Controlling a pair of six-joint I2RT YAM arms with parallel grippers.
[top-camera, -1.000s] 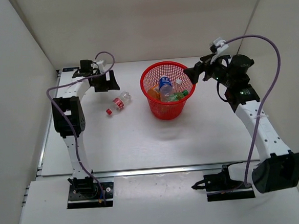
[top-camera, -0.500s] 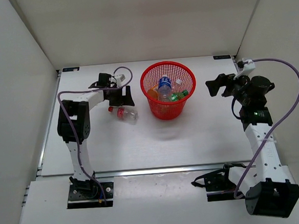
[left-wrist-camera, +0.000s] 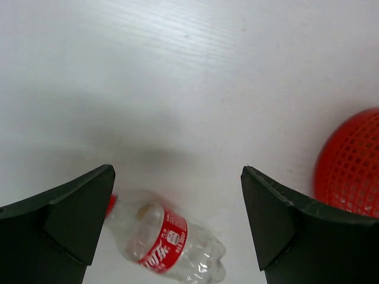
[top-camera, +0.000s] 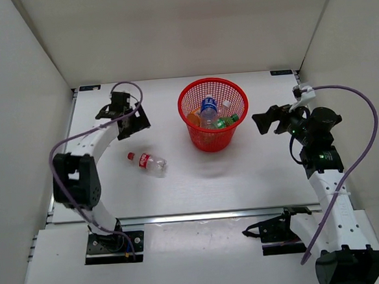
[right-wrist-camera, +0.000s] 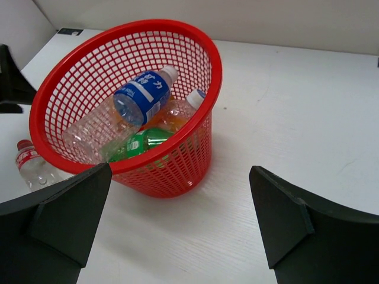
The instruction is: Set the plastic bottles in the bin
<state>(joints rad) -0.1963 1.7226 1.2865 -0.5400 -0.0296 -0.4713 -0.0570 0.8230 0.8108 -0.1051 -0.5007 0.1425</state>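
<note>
Red-labelled, the one bottle (top-camera: 147,163) outside the bin (top-camera: 213,141) lies on the table (top-camera: 244,177) near us, so we judge pickup comes next: our left gripper (top-camera: 135,117), spread and empty just beyond it, must descend and close on it, our right gripper (top-camera: 264,119) likewise spread and empty beside the bin.

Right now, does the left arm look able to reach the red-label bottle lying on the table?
Probably yes: the left hand is open, nothing stands between it and the red-label bottle, which lies alone on the table, apart from the bin.
</note>
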